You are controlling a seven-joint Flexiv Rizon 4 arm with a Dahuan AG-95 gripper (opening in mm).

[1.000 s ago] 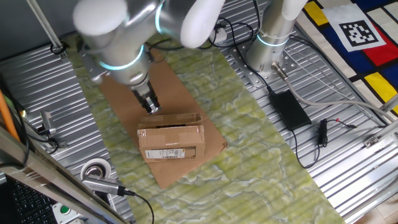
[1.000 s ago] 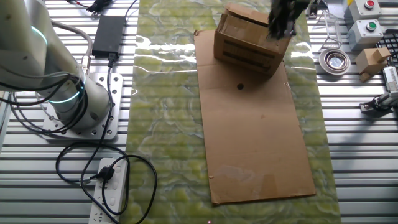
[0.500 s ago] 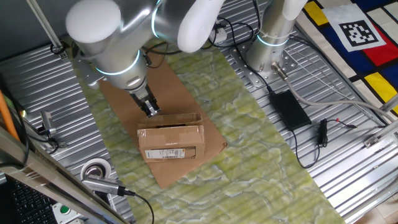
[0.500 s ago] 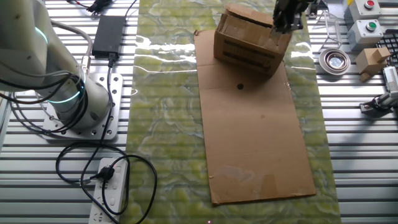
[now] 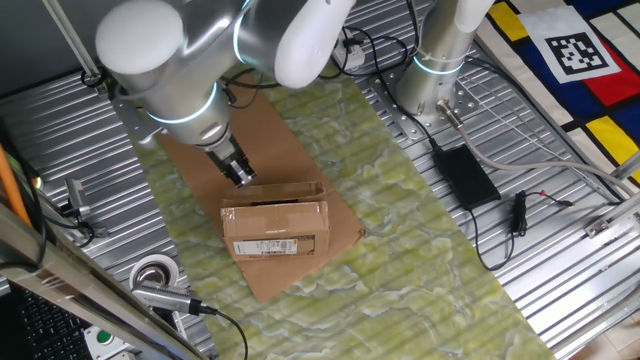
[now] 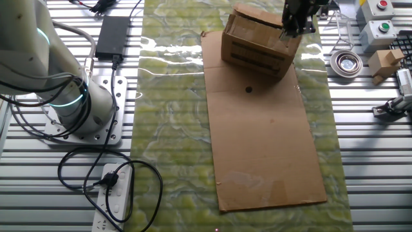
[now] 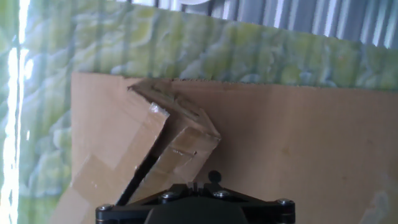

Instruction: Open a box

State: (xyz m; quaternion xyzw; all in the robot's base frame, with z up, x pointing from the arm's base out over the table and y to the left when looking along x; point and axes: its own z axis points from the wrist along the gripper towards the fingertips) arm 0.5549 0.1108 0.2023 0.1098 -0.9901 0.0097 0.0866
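Note:
The box (image 5: pixel 275 225) is small, brown and taped, with a white barcode label on its front side, and it stands on a large flat cardboard sheet (image 5: pixel 290 150). In the other fixed view the box (image 6: pixel 257 45) sits at the sheet's far end. My gripper (image 5: pixel 243 180) hangs at the box's rear top edge, its narrow black fingers pressed together. The same gripper (image 6: pixel 291 31) shows just over the box's right top corner. In the hand view the gripper (image 7: pixel 196 185) looks down on the box (image 7: pixel 168 137), where one top flap is raised a little over a dark gap.
A green patterned mat (image 6: pixel 174 129) lies under the sheet (image 6: pixel 264 148). A stack of metal bowls and a small cardboard block (image 6: pixel 386 61) stand right of the box. A black power adapter (image 5: pixel 465 175), cables and the arm's base (image 6: pixel 77 109) flank the mat.
The arm has shifted slightly left but the gripper has stayed at the box's rear top edge. The box has not moved.

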